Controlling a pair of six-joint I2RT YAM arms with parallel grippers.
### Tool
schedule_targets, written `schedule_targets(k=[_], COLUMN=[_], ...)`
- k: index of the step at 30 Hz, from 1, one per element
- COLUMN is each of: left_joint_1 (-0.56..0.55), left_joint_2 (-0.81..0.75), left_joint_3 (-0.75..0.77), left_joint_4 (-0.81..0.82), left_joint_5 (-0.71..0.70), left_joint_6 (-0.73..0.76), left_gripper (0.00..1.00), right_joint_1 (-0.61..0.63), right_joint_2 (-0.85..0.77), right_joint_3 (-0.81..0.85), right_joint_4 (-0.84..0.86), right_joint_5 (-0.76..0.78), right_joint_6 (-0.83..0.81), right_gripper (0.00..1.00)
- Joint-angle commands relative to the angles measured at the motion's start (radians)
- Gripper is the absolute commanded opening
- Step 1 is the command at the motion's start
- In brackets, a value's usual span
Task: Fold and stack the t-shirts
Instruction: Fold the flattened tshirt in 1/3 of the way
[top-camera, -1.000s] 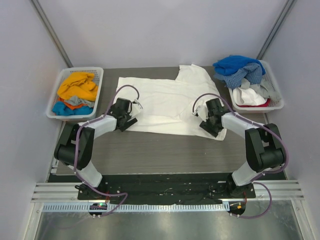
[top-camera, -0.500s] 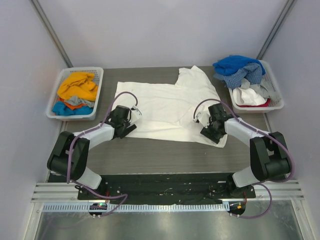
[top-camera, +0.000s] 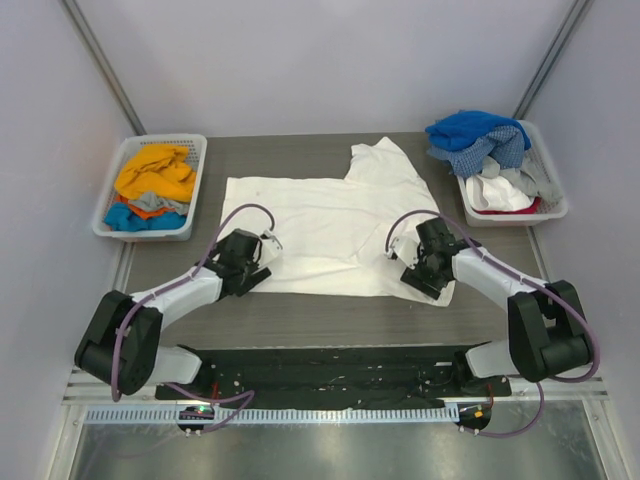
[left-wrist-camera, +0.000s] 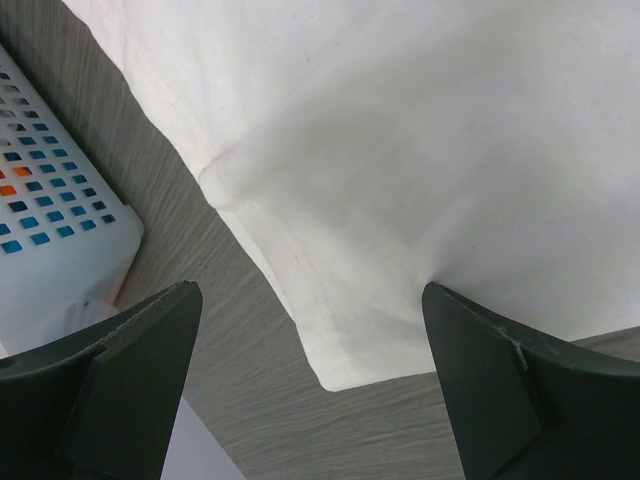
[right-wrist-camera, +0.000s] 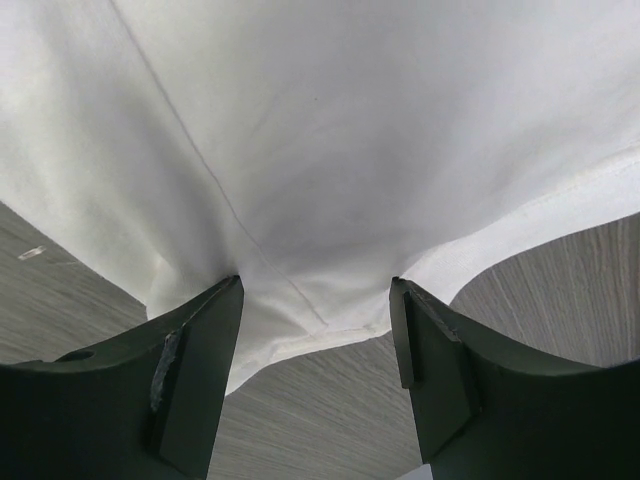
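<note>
A large white t-shirt (top-camera: 330, 220) lies spread flat on the grey table, one sleeve pointing to the back. My left gripper (top-camera: 260, 263) stands wide open over the shirt's near left corner (left-wrist-camera: 340, 360), its right fingertip (left-wrist-camera: 440, 300) pressing the cloth. My right gripper (top-camera: 413, 268) is open at the near right hem (right-wrist-camera: 320, 330). Both of its fingertips (right-wrist-camera: 225, 300) rest on the cloth and the hem lies between them. More t-shirts sit in heaps, orange (top-camera: 155, 172) in the left basket, blue (top-camera: 475, 128) in the right one.
A white slatted basket (top-camera: 108, 222) stands at the table's left edge, its wall (left-wrist-camera: 50, 250) close to my left gripper. A second basket (top-camera: 555, 205) stands at the right edge. Bare table (top-camera: 330, 320) runs along the near side.
Both grippers have drawn back toward the near edge. The white shirt has slid with them, nearer and slightly left.
</note>
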Motion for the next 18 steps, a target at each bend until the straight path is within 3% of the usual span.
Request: schedule_targets(k=[1, 18], left_joint_1=[-0.016, -0.073], left_joint_2=[-0.036, -0.23], left_joint_3=[-0.069, -0.13], left_joint_4=[-0.175, -0.333], left_joint_5=[0.022, 0.012], left_joint_6=[-0.039, -0.11], left_gripper=[1.0, 1.0], right_joint_1=[0.024, 0.053], right_joint_2=[-0.035, -0.209], right_joint_3=[-0.058, -0.128], right_joint_4=[-0.108, -0.214], right_joint_5=[-0.056, -0.065], right_joint_6=[0.001, 0.015], right_gripper=[0.7, 0.7])
